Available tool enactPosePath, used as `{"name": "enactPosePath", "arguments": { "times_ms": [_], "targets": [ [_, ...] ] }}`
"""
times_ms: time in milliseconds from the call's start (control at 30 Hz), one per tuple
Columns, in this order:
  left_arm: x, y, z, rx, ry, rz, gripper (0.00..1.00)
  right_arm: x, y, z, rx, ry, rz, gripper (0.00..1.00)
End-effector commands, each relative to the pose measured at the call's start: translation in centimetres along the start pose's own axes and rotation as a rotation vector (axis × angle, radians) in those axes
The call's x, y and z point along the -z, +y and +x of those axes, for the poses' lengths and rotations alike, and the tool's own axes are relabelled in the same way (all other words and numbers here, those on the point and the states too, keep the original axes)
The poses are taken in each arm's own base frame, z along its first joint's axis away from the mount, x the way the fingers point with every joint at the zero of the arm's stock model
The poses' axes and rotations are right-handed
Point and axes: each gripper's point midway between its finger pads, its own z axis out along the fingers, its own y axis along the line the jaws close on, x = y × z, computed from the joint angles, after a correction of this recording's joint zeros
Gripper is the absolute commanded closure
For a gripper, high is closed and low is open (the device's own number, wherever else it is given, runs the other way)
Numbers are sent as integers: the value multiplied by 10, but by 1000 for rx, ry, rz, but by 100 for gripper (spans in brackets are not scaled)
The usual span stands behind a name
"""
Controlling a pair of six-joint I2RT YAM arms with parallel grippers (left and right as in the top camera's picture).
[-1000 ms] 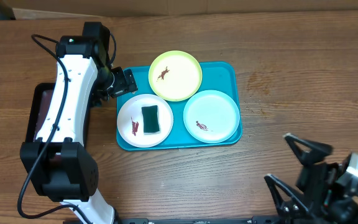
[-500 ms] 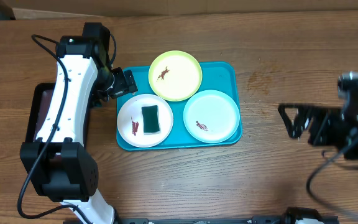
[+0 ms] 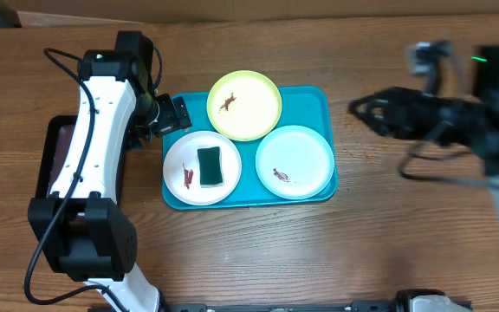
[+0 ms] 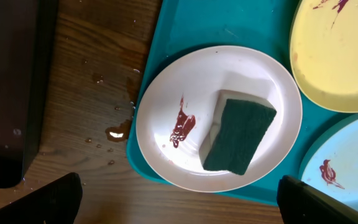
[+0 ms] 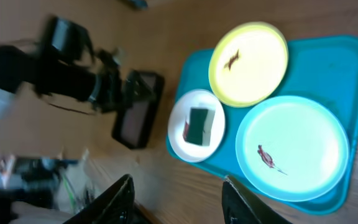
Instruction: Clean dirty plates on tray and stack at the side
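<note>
The turquoise tray [image 3: 319,186] holds three plates, each with a red-brown smear. They are a yellow-green plate [image 3: 244,105] at the back, a light blue plate [image 3: 294,161] at the front right and a white plate [image 3: 180,156] at the front left. A dark green sponge [image 3: 209,166] lies on the white plate [image 4: 166,106]. My left gripper [image 3: 173,115] hovers at the tray's back left corner, open and empty. My right gripper [image 3: 366,113], blurred, hangs right of the tray with its jaws apart and nothing between them. In the right wrist view it [image 5: 179,202] looks over the whole tray [image 5: 328,56].
A black tray [image 3: 55,156] lies at the left, partly under my left arm. Small wet drops [image 4: 117,130] dot the wood beside the turquoise tray's left edge. Cardboard [image 3: 128,9] lines the table's back edge.
My right arm has swung from the near right corner up to the far right, beside the tray, and its jaws have narrowed. The left arm and the plates have not moved.
</note>
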Motion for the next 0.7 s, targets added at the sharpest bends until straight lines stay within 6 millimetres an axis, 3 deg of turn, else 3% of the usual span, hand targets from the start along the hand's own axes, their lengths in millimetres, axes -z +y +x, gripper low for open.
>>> {"name": "enactPosePath", "arguments": {
  "times_ms": [0,233,333,367,533,667],
  "targets": [
    [-4,1,1,-10,13,-10,0,-50,-11,1,6,55,166,51],
    [-4,2,2,-12,16,-11,0,-158,-33,-8,-23,-19,431,44],
    [-4,2,2,-12,18,-11,0,-195,-30,5,-23,31,396,25],
    [-4,2,2,-12,18,-11,0,-207,-30,11,-22,56,384,23],
    [-4,1,2,-12,17,-11,0,-248,-42,29,-6,114,391,26],
    [-4,1,2,-13,16,-10,0,-276,-52,48,36,171,403,40]
  ]
}}
